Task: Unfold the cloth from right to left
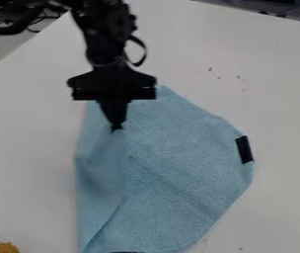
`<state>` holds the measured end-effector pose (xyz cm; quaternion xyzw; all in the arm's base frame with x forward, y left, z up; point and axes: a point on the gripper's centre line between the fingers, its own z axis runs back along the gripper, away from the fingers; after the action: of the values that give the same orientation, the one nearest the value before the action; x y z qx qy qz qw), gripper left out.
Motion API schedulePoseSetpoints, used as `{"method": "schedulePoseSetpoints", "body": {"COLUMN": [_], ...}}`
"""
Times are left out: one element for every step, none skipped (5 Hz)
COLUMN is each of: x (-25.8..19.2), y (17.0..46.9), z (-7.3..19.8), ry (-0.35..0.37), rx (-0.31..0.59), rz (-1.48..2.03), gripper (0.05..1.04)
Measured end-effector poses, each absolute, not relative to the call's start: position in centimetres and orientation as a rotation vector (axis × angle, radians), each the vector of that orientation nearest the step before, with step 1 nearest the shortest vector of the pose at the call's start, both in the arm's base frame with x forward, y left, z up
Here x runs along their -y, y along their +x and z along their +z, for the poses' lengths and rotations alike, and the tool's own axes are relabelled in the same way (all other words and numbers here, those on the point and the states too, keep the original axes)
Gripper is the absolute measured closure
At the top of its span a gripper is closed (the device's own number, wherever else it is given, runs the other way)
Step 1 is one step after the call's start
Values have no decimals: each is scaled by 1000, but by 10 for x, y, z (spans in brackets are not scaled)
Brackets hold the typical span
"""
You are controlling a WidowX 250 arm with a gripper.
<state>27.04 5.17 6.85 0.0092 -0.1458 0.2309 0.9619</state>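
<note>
Light-blue textured cloth [185,163] pinched by the black two-finger claw [116,128], partway through the unfolding

We see the cloth spread over much of the smooth white tabletop [278,94], from the middle of the view down to its lower edge. The claw is closed on the cloth, and a raised flap [103,170] hangs from its fingertips on the left side. We judge that the step in hand is carrying this flap leftward to open the fold. Next, we think, the claw needs to go further left while keeping its pinch, then lower the flap and let go once the layer lies flat. If it pulls too hard, the whole cloth may slide; if it releases early, the flap may drop back in a crease.

On the cloth's right edge we notice a small dark rectangular tag [244,149]. We can read no writing on it.
</note>
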Motion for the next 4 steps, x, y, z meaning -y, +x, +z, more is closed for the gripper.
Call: {"method": "schedulePoseSetpoints", "body": {"x": [-80,-107,-123,-137], "y": [260,251,251,248], "z": [63,55,48,38], "ry": [10,18,11,4], "rx": [304,287,284,291], "rz": [480,490,485,485], "gripper": [1029,1029,1029,1029]}}
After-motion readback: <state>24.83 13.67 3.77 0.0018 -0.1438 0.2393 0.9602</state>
